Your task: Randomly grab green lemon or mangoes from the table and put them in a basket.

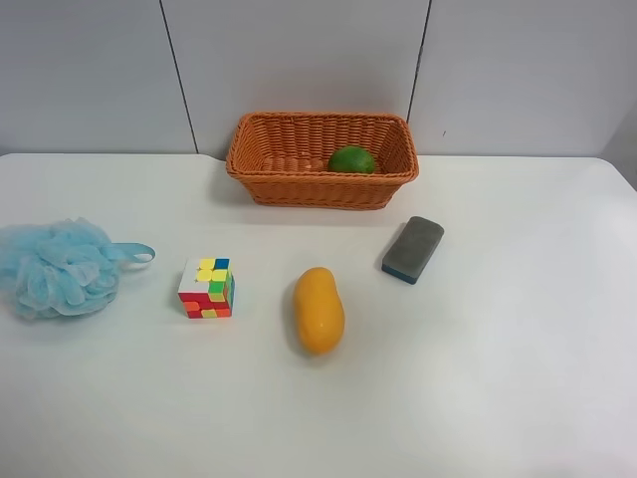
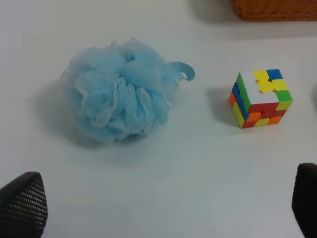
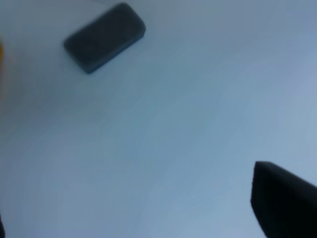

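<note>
The green lemon (image 1: 351, 159) lies inside the wicker basket (image 1: 264, 177) at the back of the white table (image 1: 518, 378). The yellow-orange mango (image 1: 318, 310) lies on the table in front of the basket, between the puzzle cube and the dark eraser. No arm shows in the exterior high view. My left gripper (image 2: 163, 208) is open and empty above the table, near the blue sponge and the cube. My right gripper (image 3: 131, 208) is open and empty above bare table, with the eraser ahead of it. A corner of the basket (image 2: 275, 10) shows in the left wrist view.
A blue mesh bath sponge (image 1: 58, 267) (image 2: 116, 99) lies at the exterior high view's left. A coloured puzzle cube (image 1: 207, 287) (image 2: 261, 97) stands next to the mango. A dark grey eraser (image 1: 413, 249) (image 3: 105, 36) lies on the mango's other side.
</note>
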`<action>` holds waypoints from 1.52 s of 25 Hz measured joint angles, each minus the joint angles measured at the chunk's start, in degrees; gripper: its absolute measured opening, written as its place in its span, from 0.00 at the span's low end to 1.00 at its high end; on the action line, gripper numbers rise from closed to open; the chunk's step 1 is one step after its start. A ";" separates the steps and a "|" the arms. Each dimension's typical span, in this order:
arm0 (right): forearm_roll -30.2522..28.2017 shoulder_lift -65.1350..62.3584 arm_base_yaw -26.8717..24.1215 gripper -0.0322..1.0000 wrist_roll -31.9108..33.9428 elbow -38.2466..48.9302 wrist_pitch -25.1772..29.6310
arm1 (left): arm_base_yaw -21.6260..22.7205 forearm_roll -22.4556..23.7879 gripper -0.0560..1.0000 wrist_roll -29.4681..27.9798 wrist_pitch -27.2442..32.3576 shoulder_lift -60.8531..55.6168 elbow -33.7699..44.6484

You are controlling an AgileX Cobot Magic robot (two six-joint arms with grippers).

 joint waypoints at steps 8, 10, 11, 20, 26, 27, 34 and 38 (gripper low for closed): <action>0.84 -23.14 -3.55 0.99 0.00 17.52 0.09 | 0.00 0.00 0.99 0.00 0.00 0.00 0.00; 1.81 -27.96 -6.63 0.99 0.00 21.10 -0.32 | 0.00 0.00 0.99 0.00 0.00 0.00 0.00; 2.11 -30.51 -8.41 0.99 0.00 22.41 -0.60 | 0.00 0.00 0.99 0.00 0.00 0.00 0.00; 2.79 -43.36 -18.06 0.99 0.00 27.91 -5.40 | 0.00 0.00 0.99 0.00 0.00 0.00 0.00; 2.79 -43.36 -18.40 0.99 0.00 29.74 -8.91 | 0.00 0.00 0.99 0.00 0.00 0.00 0.00; 2.79 -43.36 -18.40 0.99 0.00 29.76 -8.91 | 0.00 0.00 0.99 0.00 0.00 0.00 0.00; 2.79 -43.36 -18.40 0.99 0.00 29.76 -8.91 | 0.00 0.00 0.99 0.00 0.00 0.00 0.00; 2.79 -43.36 -18.40 0.99 0.00 29.76 -8.91 | 0.00 0.00 0.99 0.00 0.00 0.00 0.00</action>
